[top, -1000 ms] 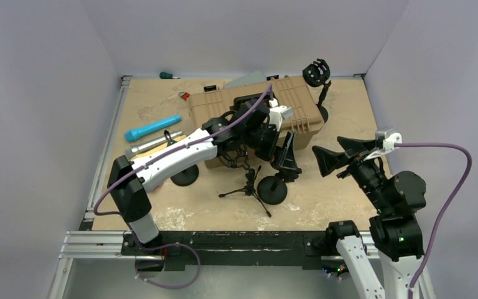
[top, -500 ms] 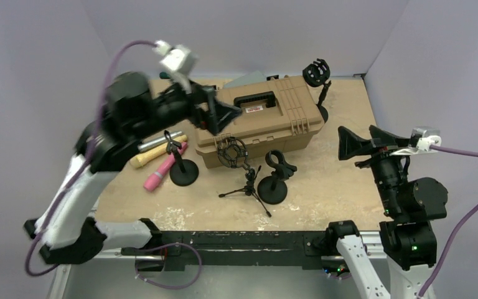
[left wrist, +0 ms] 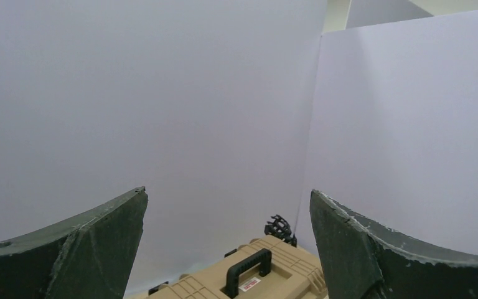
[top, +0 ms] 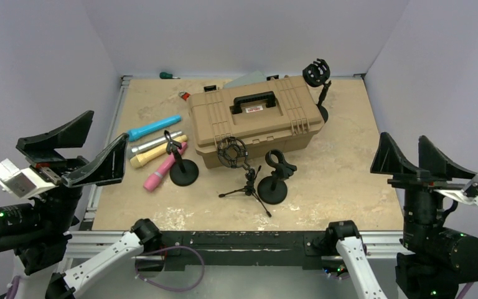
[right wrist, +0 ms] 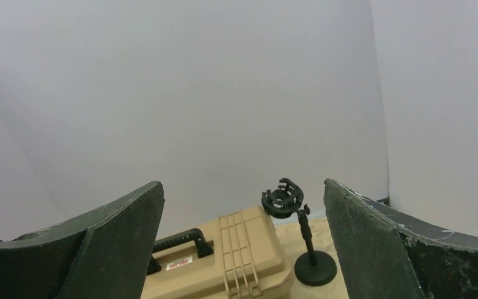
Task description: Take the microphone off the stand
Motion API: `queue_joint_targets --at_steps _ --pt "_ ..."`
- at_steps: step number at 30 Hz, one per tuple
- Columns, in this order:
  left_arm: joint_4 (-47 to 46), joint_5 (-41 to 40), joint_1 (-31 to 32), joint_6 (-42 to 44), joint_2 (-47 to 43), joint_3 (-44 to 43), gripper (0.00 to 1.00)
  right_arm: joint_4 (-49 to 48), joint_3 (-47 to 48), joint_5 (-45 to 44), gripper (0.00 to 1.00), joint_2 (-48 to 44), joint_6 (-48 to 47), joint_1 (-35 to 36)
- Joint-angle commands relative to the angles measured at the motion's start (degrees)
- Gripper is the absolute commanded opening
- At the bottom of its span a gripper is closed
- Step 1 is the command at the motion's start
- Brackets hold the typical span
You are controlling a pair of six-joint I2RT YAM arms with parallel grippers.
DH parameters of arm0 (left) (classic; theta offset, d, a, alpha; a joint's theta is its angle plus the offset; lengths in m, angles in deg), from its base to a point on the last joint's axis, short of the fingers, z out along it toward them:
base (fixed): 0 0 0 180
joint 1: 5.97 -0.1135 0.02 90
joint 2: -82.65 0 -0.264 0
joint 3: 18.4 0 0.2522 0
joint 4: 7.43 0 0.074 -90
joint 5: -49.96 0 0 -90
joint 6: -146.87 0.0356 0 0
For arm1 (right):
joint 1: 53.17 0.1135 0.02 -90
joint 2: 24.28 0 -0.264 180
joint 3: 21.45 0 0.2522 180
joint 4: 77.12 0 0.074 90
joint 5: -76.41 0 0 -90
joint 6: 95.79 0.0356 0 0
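Both claws are open with nothing between the fingers. The left claw [top: 107, 126] hangs off the near-left corner of the sandy-brown counter [top: 348, 180]. The right claw [top: 403, 137] hangs off the near-right corner.

The pink handheld microphone [top: 161, 170] is well apart from both claws. It lies on the counter left of centre, its far end just beside the stem of the black round-base clip stand [top: 182, 168]. Whether it touches the clip cannot be told.

Beyond it lie, side by side:
- a tan microphone [top: 155, 152]
- a silver microphone [top: 152, 143]
- a blue microphone [top: 152, 128]

The tan plastic case [top: 286, 115] sits behind the stand. Between the right claw and the pink microphone stand the black tripod shock-mount stand [top: 232, 152] and a second round-base clip stand [top: 274, 184]. A tall shock-mount stand [right wrist: 299, 224] rises at the case's far-right corner.
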Motion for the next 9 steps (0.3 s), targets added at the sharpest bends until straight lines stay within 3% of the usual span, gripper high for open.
queue_joint_targets --at_steps 1,9 --pt "-5.5 -3.8 0.0 5.2 -0.1 4.2 1.00 -1.0 1.9 -3.9 0.99 1.3 -1.7 0.2" --pt "-2.6 -3.5 0.0 5.5 2.4 3.6 1.00 -4.8 -2.7 -0.5 0.99 -0.6 -2.4 0.2"
